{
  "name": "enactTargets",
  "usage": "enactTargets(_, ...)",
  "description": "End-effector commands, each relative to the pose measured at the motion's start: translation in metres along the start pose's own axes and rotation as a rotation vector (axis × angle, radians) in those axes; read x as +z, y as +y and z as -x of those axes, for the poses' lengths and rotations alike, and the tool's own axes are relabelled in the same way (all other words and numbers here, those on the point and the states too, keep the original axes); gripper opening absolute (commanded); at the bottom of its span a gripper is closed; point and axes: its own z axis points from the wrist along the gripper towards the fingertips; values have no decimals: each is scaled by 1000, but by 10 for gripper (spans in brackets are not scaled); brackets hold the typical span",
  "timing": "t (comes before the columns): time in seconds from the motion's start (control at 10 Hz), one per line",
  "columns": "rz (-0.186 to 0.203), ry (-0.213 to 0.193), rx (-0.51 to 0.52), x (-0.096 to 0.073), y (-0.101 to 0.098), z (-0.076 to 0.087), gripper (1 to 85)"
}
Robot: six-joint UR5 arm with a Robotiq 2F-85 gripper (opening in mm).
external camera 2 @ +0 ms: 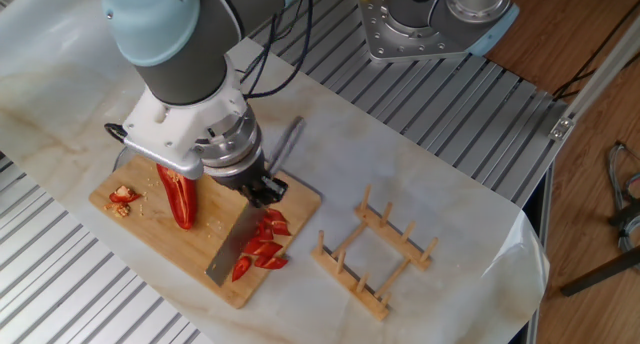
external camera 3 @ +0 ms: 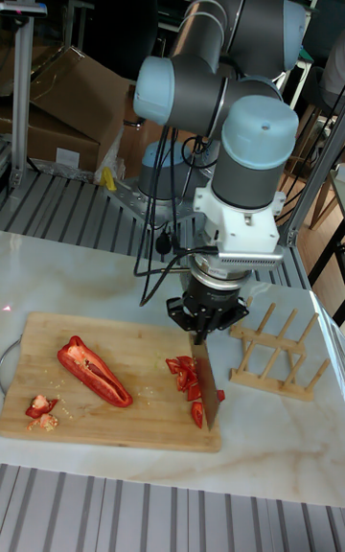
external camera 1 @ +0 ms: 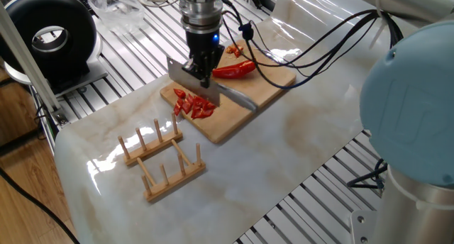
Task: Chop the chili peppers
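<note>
Tool: the tool (external camera 2: 262,189) is pinched on the spine of the knife (external camera 2: 232,252), jaws closed against the blade; seen left of centre in the other fixed view.
Knife: flat steel cleaver blade with a slim metal handle (external camera 1: 240,101); it sits tilted over the board beside the cut pile, and whether the edge touches wood cannot be told.
Chili peppers, cut: small glossy red bits (external camera 2: 262,247) heaped just right of the blade, near the board's lower-right corner.
Chili peppers, whole: one long curved half (external camera 3: 93,371), smooth and wet-looking, lying at mid-board, apart from the blade.
Scraps: pale-red stem and seed bits (external camera 2: 124,198) at the board's left end.
Cutting board: pale, matte bamboo board (external camera 2: 150,242) lying on the glossy marbled tabletop (external camera 2: 420,174).
Rack: slatted wooden peg rack (external camera 2: 375,249), right of the board, apart from it.
Risk 1: the heap lies close to the board's edge; a sideways sweep of the blade would likely push bits onto the tabletop.
Risk 2: the slick, curved half may roll or skid under a downward cut, giving uneven pieces.
Risk 3: the narrow pinch on the thin spine may let the blade twist under load.
</note>
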Motion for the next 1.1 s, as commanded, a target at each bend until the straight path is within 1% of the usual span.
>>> enactTargets(0.0, 88, -10, 89, -3, 26, 5, 13)
enactTargets(0.1, 126, -11, 119, -3, 36, 7, 13)
enactTargets(0.3, 152, -12, 154, 3, 46, 14, 13)
enactTargets(0.4, 181, -13, 174, 5, 57, 16, 13)
enactTargets(0.5, 188, -14, 173, 9, 62, 17, 13)
enactTargets(0.6, 186, -18, 172, 12, 65, 19, 13)
enactTargets(0.7, 164, -18, 165, 18, 62, 20, 13)
enactTargets(0.8, 132, -14, 154, 24, 57, 20, 13)
enactTargets(1.0, 131, -17, 164, 33, 62, 25, 13)
